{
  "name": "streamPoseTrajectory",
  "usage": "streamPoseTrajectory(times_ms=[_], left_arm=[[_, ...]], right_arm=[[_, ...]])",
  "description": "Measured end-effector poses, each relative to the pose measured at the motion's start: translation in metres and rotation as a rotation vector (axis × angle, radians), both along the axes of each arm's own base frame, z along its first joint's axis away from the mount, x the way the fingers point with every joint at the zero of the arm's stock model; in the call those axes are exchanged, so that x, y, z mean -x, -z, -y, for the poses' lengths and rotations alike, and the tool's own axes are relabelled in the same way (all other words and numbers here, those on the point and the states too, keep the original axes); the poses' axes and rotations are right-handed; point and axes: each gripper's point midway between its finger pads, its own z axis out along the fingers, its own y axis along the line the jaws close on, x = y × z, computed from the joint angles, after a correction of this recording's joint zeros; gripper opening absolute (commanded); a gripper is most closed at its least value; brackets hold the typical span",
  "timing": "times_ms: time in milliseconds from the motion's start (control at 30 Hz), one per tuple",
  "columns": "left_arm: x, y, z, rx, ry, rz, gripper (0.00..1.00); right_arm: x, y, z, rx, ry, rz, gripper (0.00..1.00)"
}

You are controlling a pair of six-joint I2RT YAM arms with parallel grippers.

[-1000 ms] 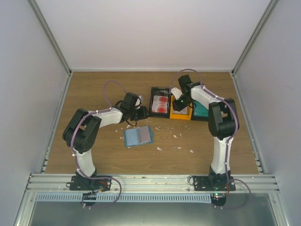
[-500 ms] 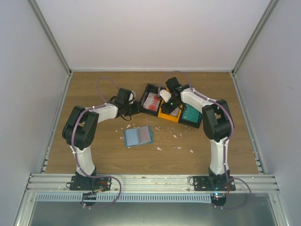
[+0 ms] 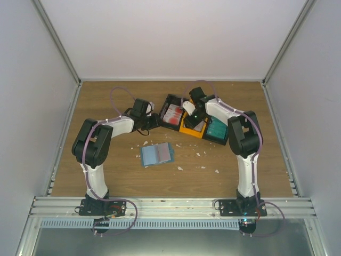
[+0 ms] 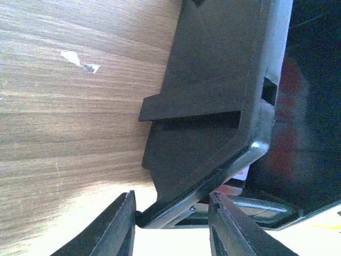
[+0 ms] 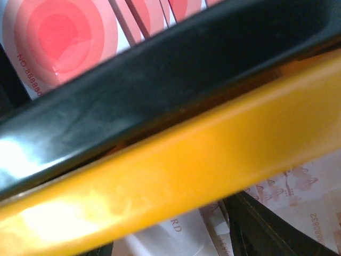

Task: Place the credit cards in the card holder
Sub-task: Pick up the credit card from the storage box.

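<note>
Scraps point(image 3: 180, 168), white and irregular, are seen strewn on the wooden table point(image 3: 106, 176) just ahead of the arm bases. The card holder point(image 3: 157, 154) is found right past them, blue, lying flat, left of centre. A greyer patch is seen on its top face. It is touched by neither arm and is set apart from the tray.

Farther back, the left gripper point(image 3: 151, 122) is laid low at the left corner of the tray point(image 4: 213, 80). In the left wrist view the tray's black corner wall is seen between the two fingers point(image 4: 120, 226), both close against it, so the jaws are read as narrowed onto that wall.

The tray is set askew, its left end farther back than its right. Three compartments are noted:
- Left, black: red-blotched cards point(image 3: 171, 114).
- Middle, orange: pale cards point(image 5: 298, 197).
- Right: teal cards point(image 3: 216, 129).

All cards seen are in the tray.

The right gripper point(image 3: 195, 114) is held over the tray, about where black meets orange. The right wrist view is filled by those two walls, very close and blurred. Both dark fingers are caught at the bottom edge, set apart, so the jaws are read as partly open.

Pale enclosure walls point(image 3: 170, 37) are seen beyond.
</note>
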Motion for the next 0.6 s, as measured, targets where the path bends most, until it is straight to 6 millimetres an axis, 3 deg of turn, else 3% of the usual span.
streamPoseTrajectory(times_ms=[267,600], left_arm=[[-0.0014,0.0003,0.0022,0.010,0.008,-0.002,0.40],[-0.0050,0.0004,0.0079,0.037,0.027,-0.005,0.38]], right_arm=[[0.0018,-0.0004,0.0038,-0.022,-0.003,-0.024,0.38],[0.0059,-0.0014,0.0099,-0.074,0.004,-0.072,0.26]])
